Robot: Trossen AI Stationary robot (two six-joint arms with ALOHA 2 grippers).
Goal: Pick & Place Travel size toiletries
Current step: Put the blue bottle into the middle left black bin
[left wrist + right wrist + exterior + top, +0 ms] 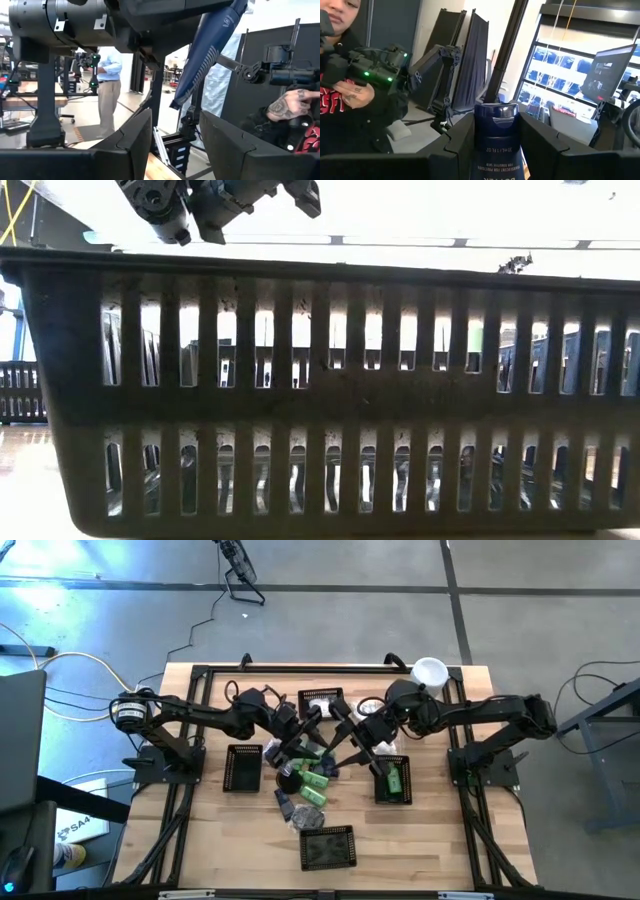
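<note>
Both arms met over the middle of the wooden table [420, 840], raised well off its surface. The right hand [496, 145] was clamped on a dark blue travel tube [496, 137], cap end up between its two dark fingers [457, 137], printed lettering showing on its body. From the left arm's own camera that same tube hung slanting from the right arm's wrist, and the left hand [175, 140] stood with its fingers parted and nothing between them. Below them a heap of toiletries [308, 785] lay loose on the table, bright green bottles mixed with dark pieces. One green bottle [394, 780] lay inside the black basket [392, 798] on the right side. Another basket [243, 768] sat on the left, a third [320, 698] at the far edge, and a fourth [327, 847] nearest the front. A person in a dark top [350, 100] sat beyond the table holding a controller with green lights, and another person [107, 85] stood farther back in the room.
</note>
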